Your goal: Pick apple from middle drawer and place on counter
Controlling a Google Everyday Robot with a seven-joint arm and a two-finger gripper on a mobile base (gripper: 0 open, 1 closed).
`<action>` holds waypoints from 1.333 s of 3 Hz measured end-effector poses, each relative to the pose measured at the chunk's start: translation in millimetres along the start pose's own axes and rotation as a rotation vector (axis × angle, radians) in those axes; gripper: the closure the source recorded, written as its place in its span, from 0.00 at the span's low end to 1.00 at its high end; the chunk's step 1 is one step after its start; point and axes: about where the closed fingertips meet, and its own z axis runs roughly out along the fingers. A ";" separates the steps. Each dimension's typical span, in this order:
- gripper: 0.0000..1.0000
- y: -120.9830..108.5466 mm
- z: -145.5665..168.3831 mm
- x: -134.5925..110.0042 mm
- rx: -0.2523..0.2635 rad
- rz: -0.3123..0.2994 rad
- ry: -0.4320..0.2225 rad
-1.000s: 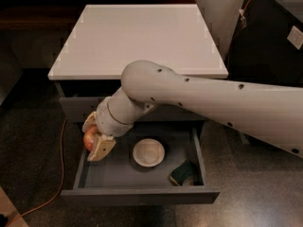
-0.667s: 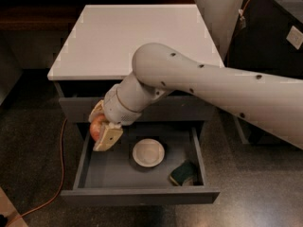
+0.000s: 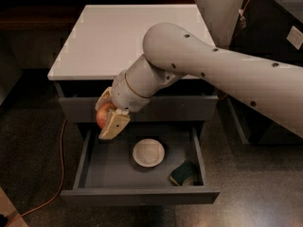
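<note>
The middle drawer [image 3: 142, 194] is pulled open below the cabinet's counter [image 3: 128, 37], a white square top. My gripper [image 3: 108, 113] is shut on the red apple [image 3: 103, 115] and holds it above the drawer's back left part, in front of the closed upper drawer front. The beige fingers [image 3: 113, 125] clasp the apple on both sides, so only its left face shows. The white arm reaches in from the right across the cabinet's front edge.
A round white shallow bowl [image 3: 148, 152] lies in the middle of the open drawer. A dark green sponge [image 3: 183, 173] lies at its front right. An orange cable [image 3: 54, 174] runs over the dark floor at left. Black equipment [image 3: 274, 27] stands at right.
My gripper has risen with the apple, from above the drawer's left edge to the height of the upper drawer front. The bowl and sponge have not moved.
</note>
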 end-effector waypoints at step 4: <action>1.00 -43.9 -54.9 -20.5 0.163 0.174 0.095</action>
